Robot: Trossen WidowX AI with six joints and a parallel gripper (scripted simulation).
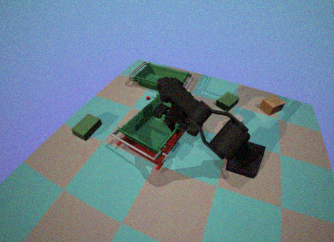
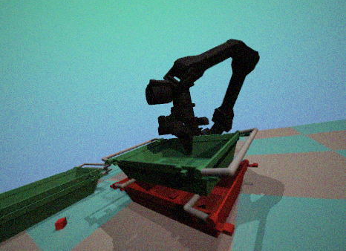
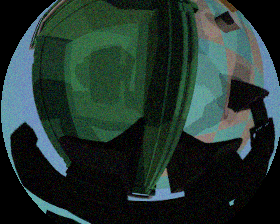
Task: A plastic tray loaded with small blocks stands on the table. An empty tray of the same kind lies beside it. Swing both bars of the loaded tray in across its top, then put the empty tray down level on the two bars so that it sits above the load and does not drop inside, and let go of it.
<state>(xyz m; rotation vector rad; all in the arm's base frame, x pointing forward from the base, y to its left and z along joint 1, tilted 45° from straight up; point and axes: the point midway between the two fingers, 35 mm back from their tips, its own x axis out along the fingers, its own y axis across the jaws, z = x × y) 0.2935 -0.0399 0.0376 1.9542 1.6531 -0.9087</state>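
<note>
The red tray (image 1: 175, 143) (image 2: 167, 205) stands on the table. One of its wire bars (image 2: 197, 212) reaches in over the near end; the other bar (image 2: 127, 183) shows partly at the far end. Its load is mostly hidden. A green tray (image 1: 154, 128) (image 2: 156, 171) (image 3: 105, 75), empty inside, sits over the red tray at bar height, about level and above the load; contact with both bars cannot be fully seen. Its own bars stick out past its ends. My gripper (image 1: 172, 124) (image 2: 188, 145) (image 3: 151, 121) is shut on one long side wall of the green tray.
Another green tray (image 1: 163, 72) (image 2: 44, 192) stands behind. A small red block (image 1: 148, 98) (image 2: 61, 223) lies between the trays. Green blocks (image 1: 86, 126) (image 1: 227, 101) lie to the left and right, and an orange block (image 1: 272, 105) lies at the back right.
</note>
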